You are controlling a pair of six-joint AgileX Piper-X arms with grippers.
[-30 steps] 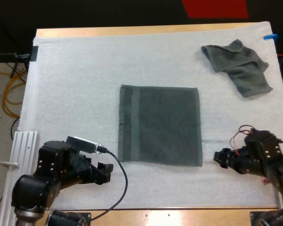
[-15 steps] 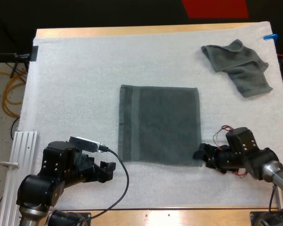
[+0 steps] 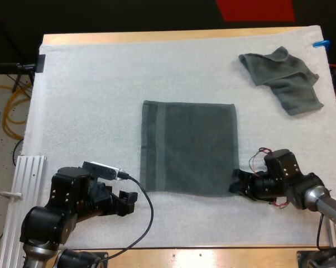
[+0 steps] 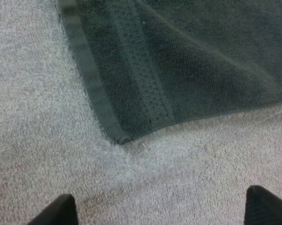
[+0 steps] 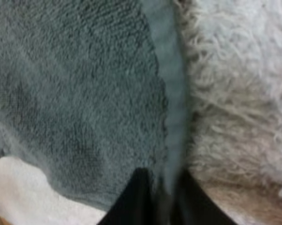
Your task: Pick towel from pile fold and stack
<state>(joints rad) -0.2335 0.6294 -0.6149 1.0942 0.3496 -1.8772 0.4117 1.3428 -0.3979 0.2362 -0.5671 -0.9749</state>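
From above, the towel (image 3: 189, 148) lies flat on the surface (image 3: 84, 111), right pincer (image 3: 235, 185) at its near right corner; left wrist: left pincer (image 4: 159, 204) open, short of the near left corner, and should probably close in before both lift; right wrist: fingers (image 5: 134, 197) clamp the edge.

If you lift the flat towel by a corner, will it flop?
Probably flops: the flat towel is soft looped cloth, and the crumpled towel lies in limp folds. Likely light, being thin. It may drag rather than slide on the fuzzy mat.
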